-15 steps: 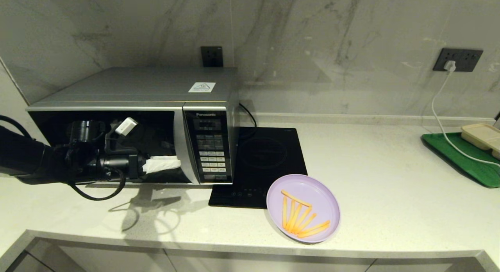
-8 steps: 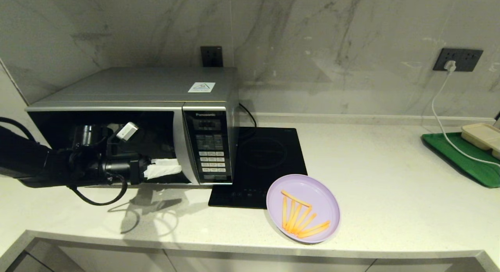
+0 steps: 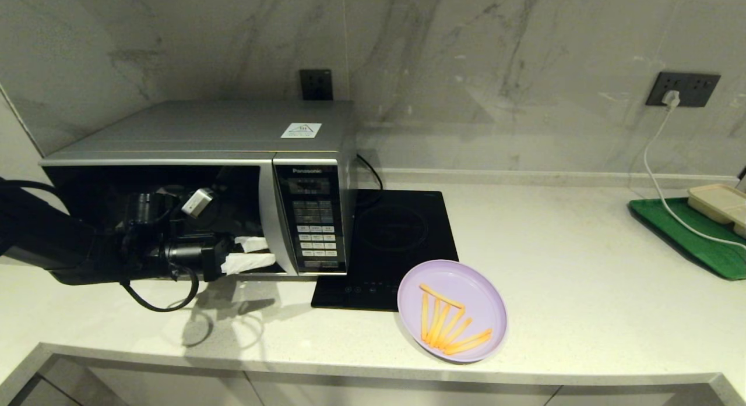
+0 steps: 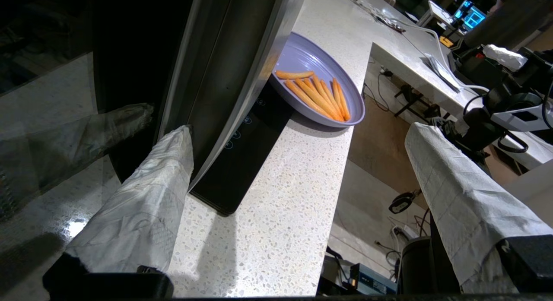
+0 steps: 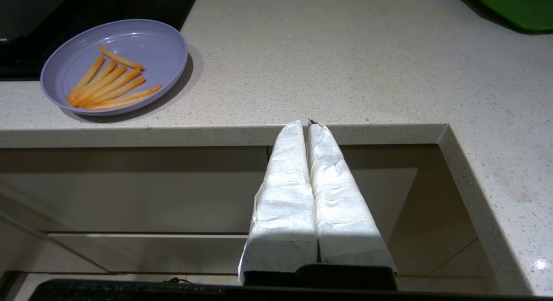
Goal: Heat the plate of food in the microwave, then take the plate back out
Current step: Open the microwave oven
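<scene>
Since a second ago the left gripper (image 3: 256,253) has slid toward the microwave's keypad side and dropped a little; the wrist has rolled too, so its wrapped fingers (image 3: 250,262) now show as two separate white tips instead of one. Plate and everything else unchanged.

Left gripper sits low in front of the microwave (image 3: 204,184) door, right at the door's edge next to the keypad panel (image 3: 315,219). Jaws spread wide, holding nothing. The left wrist view (image 4: 298,132) adds what the head view can't resolve: one fingertip (image 4: 173,141) is touching the door's edge seam, the other finger (image 4: 453,184) hangs out past the counter's front edge. Door looks shut from the head camera.

The plate of food (image 3: 451,310) is on the countertop (image 3: 571,266), its rim overlapping the front right corner of the black induction cooktop (image 3: 390,243); fries fanned across it. Left wrist view shows the same plate (image 4: 319,89) just beyond the microwave's corner.

Right gripper (image 5: 309,124) is out of the head view entirely; only its own wrist camera shows it: parked below and in front of the counter edge, fingers pressed together, empty, with the plate (image 5: 116,68) well off on the counter.

Head view also has a green tray (image 3: 688,237) with a beige container (image 3: 720,202) at the far right, white cable (image 3: 658,179) running to a wall socket (image 3: 688,89).
</scene>
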{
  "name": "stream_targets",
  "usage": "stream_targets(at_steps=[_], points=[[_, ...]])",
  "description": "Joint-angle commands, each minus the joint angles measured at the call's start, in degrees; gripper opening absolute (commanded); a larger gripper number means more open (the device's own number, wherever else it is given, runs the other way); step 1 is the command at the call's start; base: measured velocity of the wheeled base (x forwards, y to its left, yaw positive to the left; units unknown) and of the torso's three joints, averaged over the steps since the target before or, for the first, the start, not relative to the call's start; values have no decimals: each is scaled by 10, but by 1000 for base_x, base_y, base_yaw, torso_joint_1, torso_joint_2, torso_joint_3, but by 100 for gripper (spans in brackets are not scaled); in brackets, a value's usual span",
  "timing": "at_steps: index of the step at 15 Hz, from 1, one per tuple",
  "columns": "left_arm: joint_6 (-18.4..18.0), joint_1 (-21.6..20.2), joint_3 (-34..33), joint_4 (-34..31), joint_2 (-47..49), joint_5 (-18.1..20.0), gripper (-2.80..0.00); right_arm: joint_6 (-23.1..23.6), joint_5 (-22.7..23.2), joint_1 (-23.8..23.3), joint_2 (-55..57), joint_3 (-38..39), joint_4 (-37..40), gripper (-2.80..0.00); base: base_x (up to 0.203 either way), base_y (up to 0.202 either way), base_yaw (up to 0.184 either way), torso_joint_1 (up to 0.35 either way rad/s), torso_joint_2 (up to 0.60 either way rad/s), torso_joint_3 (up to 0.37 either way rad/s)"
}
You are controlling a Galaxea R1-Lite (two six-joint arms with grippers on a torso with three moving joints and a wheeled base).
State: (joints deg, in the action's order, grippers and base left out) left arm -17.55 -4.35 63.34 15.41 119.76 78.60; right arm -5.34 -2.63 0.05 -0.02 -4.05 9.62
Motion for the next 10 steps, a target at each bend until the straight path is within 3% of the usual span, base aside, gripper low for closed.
stream_targets(at_steps=[1, 7, 10], points=[[0, 0, 3, 1, 2, 3, 0, 0, 0, 0, 0, 0, 0, -280, 0, 0, 0, 0, 0, 0], [2, 2, -3, -4, -6, 9, 0, 0, 0, 0, 0, 0, 0, -280, 0, 0, 0, 0, 0, 0], [8, -20, -52, -40, -70, 32, 0, 0, 0, 0, 0, 0, 0, -280, 0, 0, 0, 0, 0, 0]])
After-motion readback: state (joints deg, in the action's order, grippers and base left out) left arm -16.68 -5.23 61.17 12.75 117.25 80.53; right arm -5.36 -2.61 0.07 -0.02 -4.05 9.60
